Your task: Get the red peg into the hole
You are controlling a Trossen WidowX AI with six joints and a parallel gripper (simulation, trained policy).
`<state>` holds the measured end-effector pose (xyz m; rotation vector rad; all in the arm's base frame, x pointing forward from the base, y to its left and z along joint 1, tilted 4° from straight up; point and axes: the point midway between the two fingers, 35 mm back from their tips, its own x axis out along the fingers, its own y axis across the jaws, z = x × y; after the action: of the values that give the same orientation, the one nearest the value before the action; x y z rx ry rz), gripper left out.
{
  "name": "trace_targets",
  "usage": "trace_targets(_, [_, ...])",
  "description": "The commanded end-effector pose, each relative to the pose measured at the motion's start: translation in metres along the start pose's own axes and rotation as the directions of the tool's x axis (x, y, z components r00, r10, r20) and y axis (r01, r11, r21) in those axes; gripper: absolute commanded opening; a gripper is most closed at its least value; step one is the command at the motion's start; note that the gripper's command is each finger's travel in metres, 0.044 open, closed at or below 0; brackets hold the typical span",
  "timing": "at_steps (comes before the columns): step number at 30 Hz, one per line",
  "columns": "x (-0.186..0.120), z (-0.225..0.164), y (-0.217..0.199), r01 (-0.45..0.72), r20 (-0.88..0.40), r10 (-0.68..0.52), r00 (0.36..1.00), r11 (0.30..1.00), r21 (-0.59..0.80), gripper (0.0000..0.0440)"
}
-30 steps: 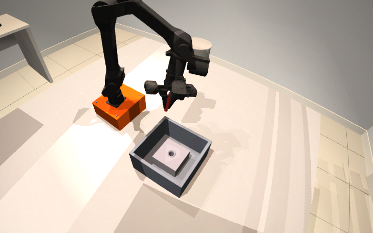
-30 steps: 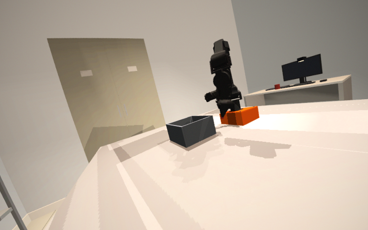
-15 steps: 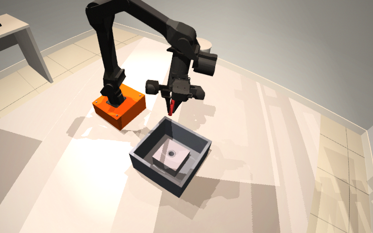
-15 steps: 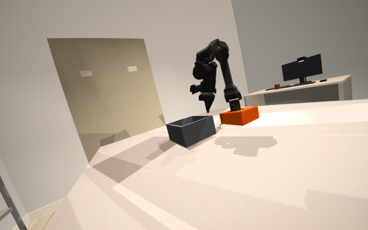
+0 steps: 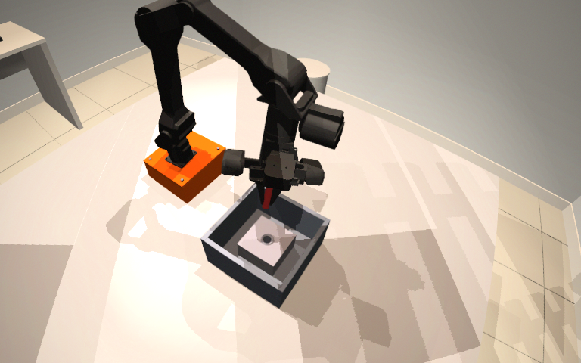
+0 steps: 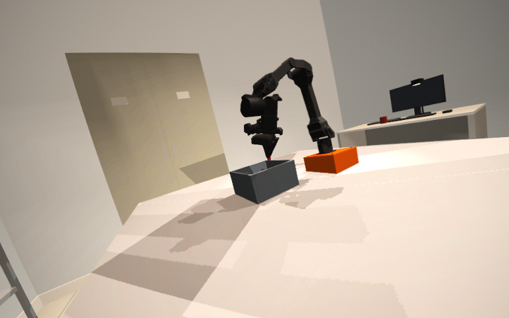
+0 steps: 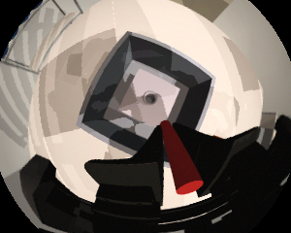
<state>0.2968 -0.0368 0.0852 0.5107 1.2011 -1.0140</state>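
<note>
My gripper (image 5: 266, 202) (image 6: 268, 156) (image 7: 166, 127) is shut on the red peg (image 5: 267, 198) (image 6: 268, 158) (image 7: 180, 160). The peg points down between the fingertips, slightly slanted in the top view. In the exterior view its lower end is at about the height of the rim of the open grey box (image 5: 245, 267) (image 6: 276, 177) (image 7: 207, 99). The light plate (image 5: 257, 246) (image 7: 166, 92) lies at the bottom of the box, with a round hole (image 5: 267, 239) (image 7: 149, 98) at its middle. The hole holds nothing. The peg's tip appears off to one side of the hole, toward the arm's base.
The orange base block (image 5: 163, 179) (image 6: 320, 163) of the arm stands near the box. The box's four walls (image 7: 169, 59) stand up around the plate. A desk (image 5: 10, 35) (image 6: 476, 114) with a monitor (image 6: 417, 93) is in the background.
</note>
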Motion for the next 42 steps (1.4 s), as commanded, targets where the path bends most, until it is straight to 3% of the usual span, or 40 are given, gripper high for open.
trace_targets(1, [0.006,0.011,0.002,-0.014,-0.007,0.014,1.0,1.0,-0.002,0.0])
trace_targets(15, [0.05,0.032,0.008,-0.066,-0.079,0.06,0.995,0.994,-0.083,0.0013])
trace_targets(20, [0.066,0.031,0.01,-0.079,-0.118,0.066,0.991,0.99,-0.115,0.0121])
trace_targets(23, [0.07,0.037,0.013,-0.094,-0.126,0.077,0.989,0.987,-0.131,0.0146])
trace_targets(35, [0.059,0.07,0.048,-0.191,-0.174,0.168,0.97,0.973,-0.127,0.044])
trace_targets(42, [0.041,0.088,0.077,-0.29,-0.179,0.266,0.947,0.948,-0.128,0.044])
